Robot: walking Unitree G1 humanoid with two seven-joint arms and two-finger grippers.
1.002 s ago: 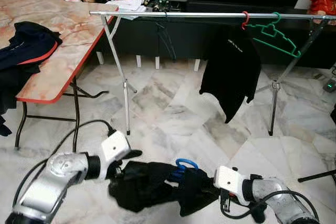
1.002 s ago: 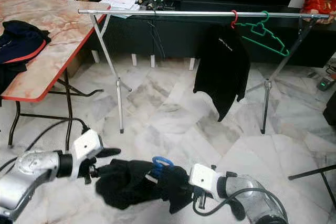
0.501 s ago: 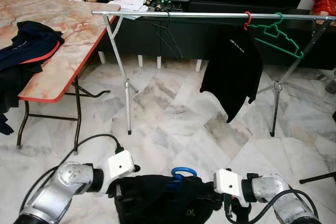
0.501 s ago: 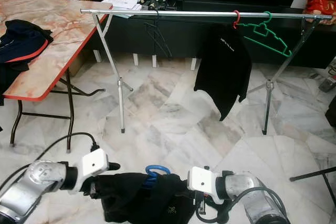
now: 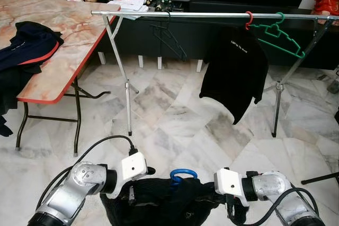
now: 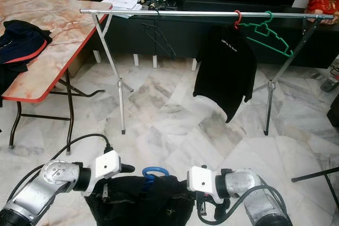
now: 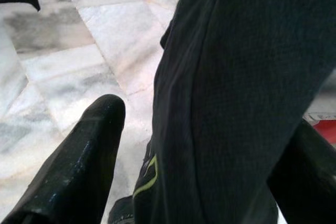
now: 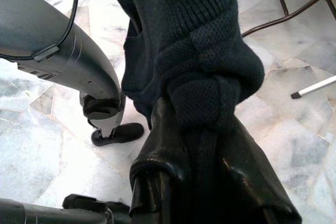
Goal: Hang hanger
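- Risk: the black garment (image 5: pixel 159 205) may slide off the blue hanger (image 5: pixel 183 175), since only cloth is gripped.
- Risk: the rail (image 5: pixel 212 15) stands well above and ahead of both grippers; a sagging load may miss it.
- Left gripper (image 7: pixel 178 145): low, fingers spread around cloth.
- Right gripper (image 8: pixel 202 166): low, clamped on bunched fabric.
- The hanger hook sits between them.

Even, bright indoor light; glossy white marble floor (image 5: pixel 175 115) shows soft glare; head views sharp; wrist close-ups blurred.
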